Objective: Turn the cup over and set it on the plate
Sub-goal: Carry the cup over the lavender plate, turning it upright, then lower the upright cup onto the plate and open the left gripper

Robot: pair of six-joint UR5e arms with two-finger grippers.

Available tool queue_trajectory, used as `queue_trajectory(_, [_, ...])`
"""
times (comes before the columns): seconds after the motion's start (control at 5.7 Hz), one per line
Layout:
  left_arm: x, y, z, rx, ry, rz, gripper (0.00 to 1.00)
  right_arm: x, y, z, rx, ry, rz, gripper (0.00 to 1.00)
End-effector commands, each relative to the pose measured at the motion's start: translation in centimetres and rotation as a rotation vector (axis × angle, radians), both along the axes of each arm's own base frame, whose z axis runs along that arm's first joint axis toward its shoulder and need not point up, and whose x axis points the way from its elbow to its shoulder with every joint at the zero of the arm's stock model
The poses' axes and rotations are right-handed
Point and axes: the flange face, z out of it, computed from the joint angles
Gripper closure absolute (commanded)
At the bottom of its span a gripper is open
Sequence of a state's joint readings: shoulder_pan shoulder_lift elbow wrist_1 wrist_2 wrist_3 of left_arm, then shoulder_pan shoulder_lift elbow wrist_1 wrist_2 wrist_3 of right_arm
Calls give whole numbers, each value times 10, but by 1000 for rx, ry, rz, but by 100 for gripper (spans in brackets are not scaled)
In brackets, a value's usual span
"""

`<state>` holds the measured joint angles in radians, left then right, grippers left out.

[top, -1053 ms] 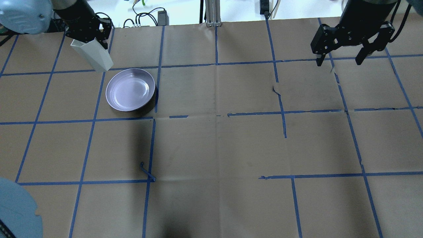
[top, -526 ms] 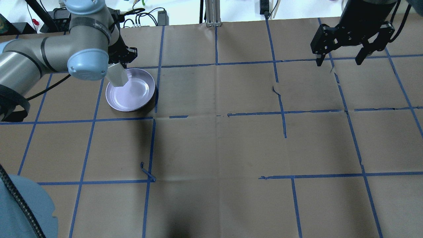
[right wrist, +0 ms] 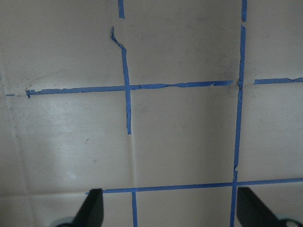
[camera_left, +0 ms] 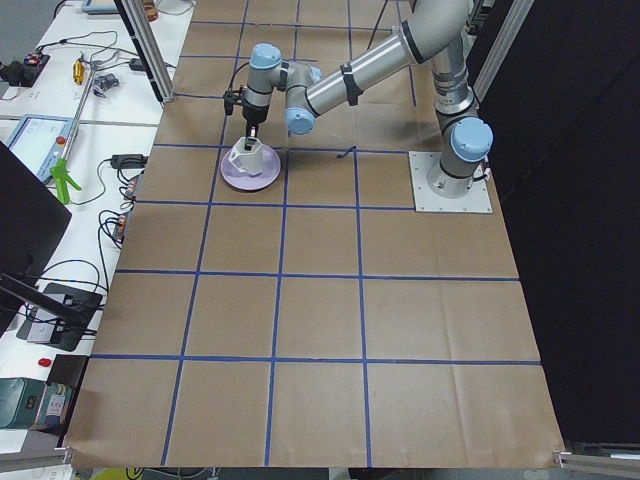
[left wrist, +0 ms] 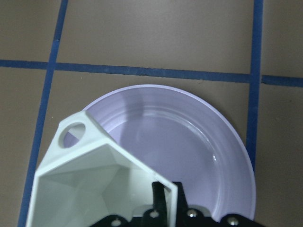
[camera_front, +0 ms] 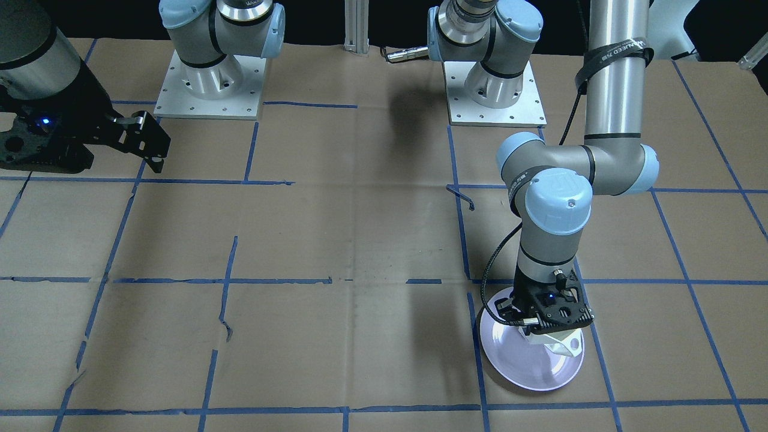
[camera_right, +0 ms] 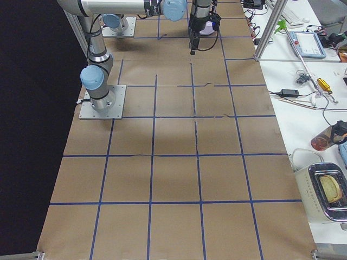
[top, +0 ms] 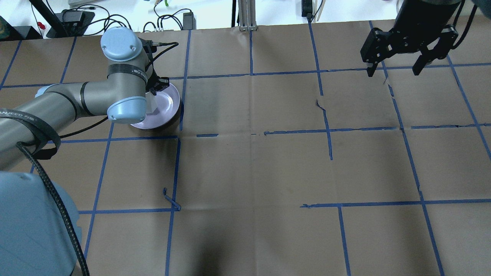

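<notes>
The left gripper [camera_front: 547, 324] is lowered over the plate [camera_front: 528, 363] with its jaws closed on the rim wall of the cup [camera_front: 552, 342], one finger [left wrist: 158, 198] inside the mouth and the other outside. The cup is mouth-up, with its interior visible to the left wrist camera and its handle [left wrist: 73, 134] pointing away from the gripper. It is within the plate's outline, toward the side nearer the robot's base. Contact between the cup base and the plate surface cannot be confirmed. The plate lies flat on the brown paper-covered table [top: 249, 172], beside a crossing of blue tape lines. The right gripper [top: 393, 71] hangs above the table's far right area, well apart from the plate, with its jaws spread wide and nothing between them.
</notes>
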<state>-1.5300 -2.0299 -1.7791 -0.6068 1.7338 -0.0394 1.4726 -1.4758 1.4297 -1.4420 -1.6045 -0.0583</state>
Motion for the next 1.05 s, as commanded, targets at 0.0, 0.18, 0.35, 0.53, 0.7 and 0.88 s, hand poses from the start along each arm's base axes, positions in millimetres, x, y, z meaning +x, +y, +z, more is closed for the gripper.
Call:
queue_trajectory(0.0, [1, -3, -10, 4, -1, 0, 9, 0, 0, 0, 0, 0, 0, 0])
queue_trajectory(0.18, [1, -5, -2, -2, -1, -3, 1, 0, 0, 0, 0, 0, 0, 0])
queue_trajectory(0.35, [-1, -3, 17, -9, 0, -7, 1, 0, 0, 0, 0, 0, 0, 0])
queue_trajectory(0.53, [1, 9, 55, 66, 5, -4, 0, 0, 0, 0, 0, 0, 0, 0])
queue_trajectory(0.7, [1, 27, 104, 184, 16, -1, 0, 0, 0, 0, 0, 0, 0, 0])
queue_trajectory(0.88, [-16, 34, 150, 239, 121, -25, 0, 0, 0, 0, 0, 0, 0, 0])
